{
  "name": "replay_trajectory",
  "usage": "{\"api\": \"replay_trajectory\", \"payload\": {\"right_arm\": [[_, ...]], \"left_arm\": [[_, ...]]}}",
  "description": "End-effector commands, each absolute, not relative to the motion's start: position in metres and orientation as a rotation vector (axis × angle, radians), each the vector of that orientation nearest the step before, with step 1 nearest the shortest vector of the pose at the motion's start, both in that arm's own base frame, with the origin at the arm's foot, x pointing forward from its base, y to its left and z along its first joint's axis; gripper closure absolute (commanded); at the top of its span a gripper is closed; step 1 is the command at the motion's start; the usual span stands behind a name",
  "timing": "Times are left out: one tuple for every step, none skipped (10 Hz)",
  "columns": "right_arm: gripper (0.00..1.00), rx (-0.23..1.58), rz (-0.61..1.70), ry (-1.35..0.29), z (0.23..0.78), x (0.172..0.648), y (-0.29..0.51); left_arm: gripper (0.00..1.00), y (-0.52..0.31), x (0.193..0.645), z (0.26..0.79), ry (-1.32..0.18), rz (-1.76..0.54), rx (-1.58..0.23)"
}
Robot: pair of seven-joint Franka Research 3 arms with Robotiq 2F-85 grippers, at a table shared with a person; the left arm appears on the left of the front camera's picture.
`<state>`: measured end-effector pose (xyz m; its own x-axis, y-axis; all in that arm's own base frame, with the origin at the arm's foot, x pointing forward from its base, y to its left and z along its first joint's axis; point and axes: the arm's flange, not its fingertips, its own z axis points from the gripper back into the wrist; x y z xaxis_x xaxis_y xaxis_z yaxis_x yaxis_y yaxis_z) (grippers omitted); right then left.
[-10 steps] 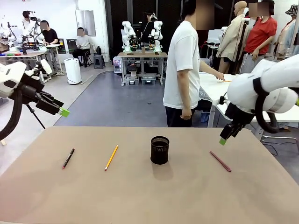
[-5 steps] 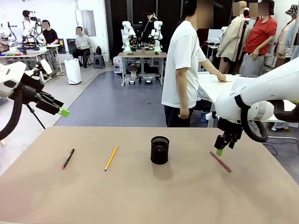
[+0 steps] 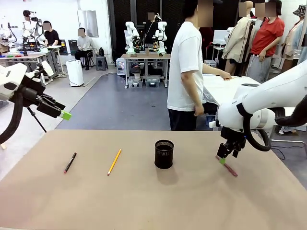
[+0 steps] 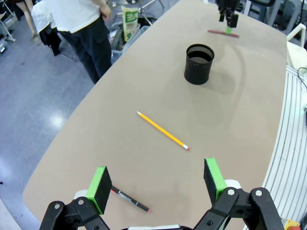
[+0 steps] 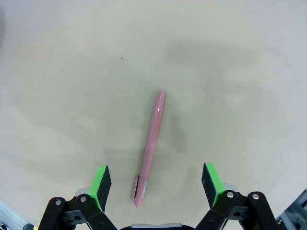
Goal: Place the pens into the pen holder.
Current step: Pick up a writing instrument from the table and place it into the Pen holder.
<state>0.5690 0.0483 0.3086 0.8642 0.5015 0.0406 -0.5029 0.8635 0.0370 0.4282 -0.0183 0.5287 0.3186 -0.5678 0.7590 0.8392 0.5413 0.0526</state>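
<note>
Where I look across the table (image 3: 153, 206): my right gripper (image 3: 223, 159) hangs low over one end of the dark red pen (image 3: 230, 168), right of the pen holder (image 3: 164, 154). My left gripper (image 3: 64, 114) is raised off the left edge.
Other pens: the yellow pencil (image 3: 114, 161) and black pen (image 3: 70, 162) lie apart, left of the pen holder.
Left wrist: left gripper (image 4: 156, 184) spread wide, holding nothing, high above the black pen (image 4: 129, 200).
Right wrist: right gripper (image 5: 156, 187) spread wide, empty. The dark red pen (image 5: 150, 148) lies flat between my pads, touching neither.
</note>
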Motion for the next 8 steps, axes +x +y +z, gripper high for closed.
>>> {"api": "replay_trajectory", "payload": {"right_arm": [[0.0, 0.03, 0.485, -0.028, 0.301, 0.582, 0.05], [0.0, 0.039, 0.473, -0.031, 0.297, 0.585, 0.051], [0.0, 0.048, 0.458, -0.035, 0.293, 0.587, 0.052], [0.0, 0.067, 0.466, -0.036, 0.29, 0.589, 0.052], [0.2, 0.068, 0.487, -0.047, 0.29, 0.592, 0.051], [0.4, 0.068, 0.486, -0.054, 0.29, 0.595, 0.052], [0.6, 0.064, 0.486, -0.056, 0.288, 0.596, 0.056], [0.79, 0.066, 0.49, -0.053, 0.287, 0.598, 0.059]], "left_arm": [[0.0, -0.017, 0.429, 0.529, -0.826, -0.957, -0.402], [0.0, -0.017, 0.429, 0.529, -0.826, -0.957, -0.402], [0.0, -0.017, 0.429, 0.529, -0.826, -0.957, -0.402], [0.0, -0.017, 0.429, 0.529, -0.826, -0.957, -0.402], [0.0, -0.017, 0.429, 0.529, -0.826, -0.957, -0.402], [0.0, -0.017, 0.429, 0.529, -0.826, -0.957, -0.402], [0.0, -0.017, 0.429, 0.529, -0.826, -0.957, -0.402], [0.0, -0.017, 0.429, 0.529, -0.826, -0.957, -0.402]]}}
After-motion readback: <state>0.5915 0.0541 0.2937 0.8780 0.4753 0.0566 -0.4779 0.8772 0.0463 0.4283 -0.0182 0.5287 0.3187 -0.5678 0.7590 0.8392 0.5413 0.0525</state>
